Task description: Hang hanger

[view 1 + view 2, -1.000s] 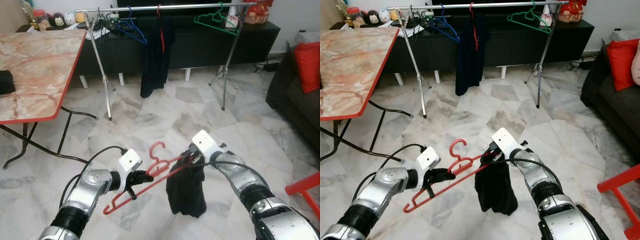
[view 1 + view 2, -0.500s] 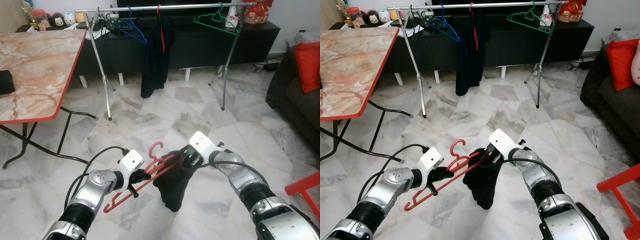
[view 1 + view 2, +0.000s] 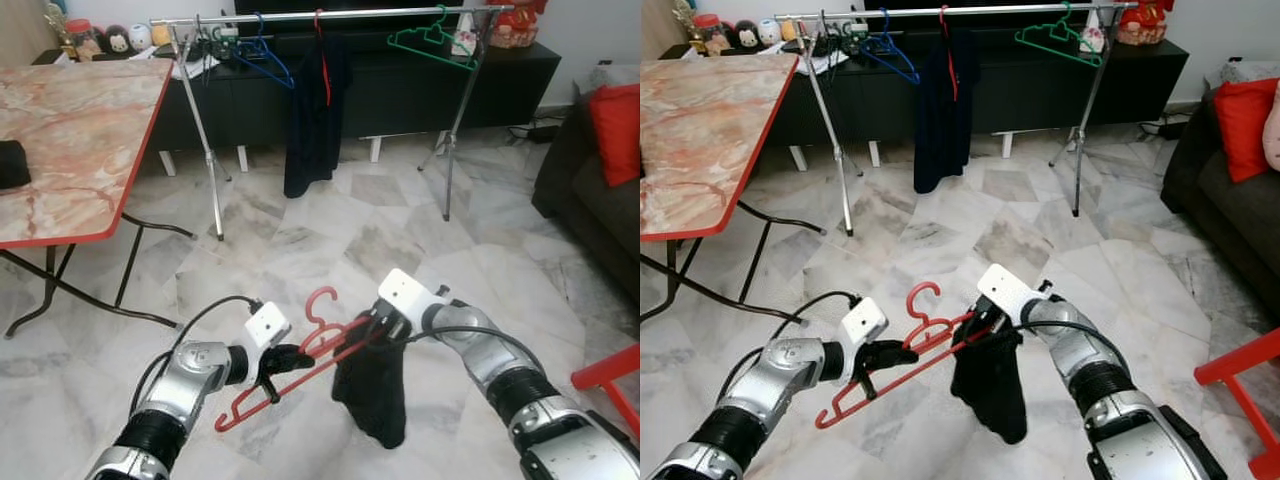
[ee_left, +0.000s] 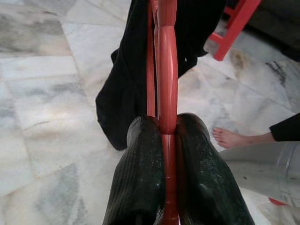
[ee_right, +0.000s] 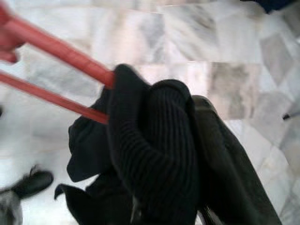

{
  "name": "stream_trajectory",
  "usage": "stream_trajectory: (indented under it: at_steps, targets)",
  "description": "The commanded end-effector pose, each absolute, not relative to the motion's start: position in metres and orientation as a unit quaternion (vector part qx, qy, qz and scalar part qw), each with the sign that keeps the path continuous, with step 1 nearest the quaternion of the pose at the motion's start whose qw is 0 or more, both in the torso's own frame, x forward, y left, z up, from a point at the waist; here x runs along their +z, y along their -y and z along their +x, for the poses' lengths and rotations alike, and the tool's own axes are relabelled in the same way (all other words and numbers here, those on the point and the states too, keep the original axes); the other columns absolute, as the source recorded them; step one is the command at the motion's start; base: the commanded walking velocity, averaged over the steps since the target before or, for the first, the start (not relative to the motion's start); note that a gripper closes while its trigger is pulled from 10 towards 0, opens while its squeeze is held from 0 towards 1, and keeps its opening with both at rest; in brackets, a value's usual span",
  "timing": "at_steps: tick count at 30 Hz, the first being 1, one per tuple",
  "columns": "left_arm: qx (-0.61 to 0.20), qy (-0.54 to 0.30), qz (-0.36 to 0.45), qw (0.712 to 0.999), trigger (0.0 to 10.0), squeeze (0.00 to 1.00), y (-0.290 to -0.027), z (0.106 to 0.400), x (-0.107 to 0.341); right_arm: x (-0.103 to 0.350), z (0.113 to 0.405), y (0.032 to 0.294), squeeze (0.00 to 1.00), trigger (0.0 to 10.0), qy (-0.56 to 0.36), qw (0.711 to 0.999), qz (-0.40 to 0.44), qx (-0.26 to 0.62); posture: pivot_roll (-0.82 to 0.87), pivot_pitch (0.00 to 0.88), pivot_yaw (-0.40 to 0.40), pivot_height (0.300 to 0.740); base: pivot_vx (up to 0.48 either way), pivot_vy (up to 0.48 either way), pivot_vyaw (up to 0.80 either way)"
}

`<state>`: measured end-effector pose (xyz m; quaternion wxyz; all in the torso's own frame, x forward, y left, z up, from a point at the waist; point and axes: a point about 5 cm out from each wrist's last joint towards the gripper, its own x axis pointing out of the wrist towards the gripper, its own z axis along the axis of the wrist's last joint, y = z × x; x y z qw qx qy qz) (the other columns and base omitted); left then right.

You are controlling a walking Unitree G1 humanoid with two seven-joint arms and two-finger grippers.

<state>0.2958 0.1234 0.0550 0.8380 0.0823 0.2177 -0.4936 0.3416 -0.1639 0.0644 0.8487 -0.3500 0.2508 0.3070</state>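
Two grippers are sharing one load high over the marble floor (image 3: 300,240), well short of the clothes rail (image 3: 330,15) that is standing across the far side of the room.

Starting at the left, the marble-topped table (image 3: 70,130) is sitting by the wall with its red edge toward the open floor. The left gripper (image 3: 290,354) is pinching the red hanger (image 3: 300,368) with its fingers narrowed tight on the bar near the neck; in the left wrist view the two black pads (image 4: 140,173) are pressing flat on either side of the red plastic. The hanger is tilting, its hook up and its far arm running toward the right gripper (image 3: 383,326). That gripper is clamping the hanger's other arm together with a black garment (image 3: 372,395), which is drooping in a bunch below it, clear of the floor.

The step in hand looks like dressing the hanger: the cloth is gathering on one arm and not yet spreading across both shoulders. Next, I judge, the garment needs seating evenly over the hanger, and then the robot must be walking to the rail and lifting the hook over the bar, probably into the gap between the dark garment (image 3: 312,120) already hanging there and the green hanger (image 3: 432,42).
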Motion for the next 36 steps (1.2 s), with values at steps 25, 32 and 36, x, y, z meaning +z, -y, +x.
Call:
stream_trajectory:
  at_steps: [25, 32, 36]
  targets:
    - [-0.532, -0.233, 0.141, 0.802, 10.0, 0.0, -0.127, 0.284, 0.05, 0.066, 0.342, 0.18, 0.0, 10.0, -0.238, 0.791, -0.458, 0.33, -0.07, 0.025, -0.044, 0.74, 0.0, 0.0, 0.0]
    - [-0.509, -0.207, 0.143, 0.824, 10.0, 0.0, -0.123, 0.29, 0.05, 0.084, 0.359, 0.173, 0.0, 10.0, -0.205, 0.842, -0.427, 0.256, -0.07, 0.026, -0.045, 0.74, 0.0, 0.0, 0.0]
    - [-0.499, -0.201, 0.133, 0.833, 10.0, 0.0, -0.122, 0.293, 0.049, 0.09, 0.363, 0.164, 0.0, 10.0, -0.187, 0.864, -0.396, 0.247, -0.07, 0.025, -0.047, 0.74, 0.0, 0.0, 0.0]
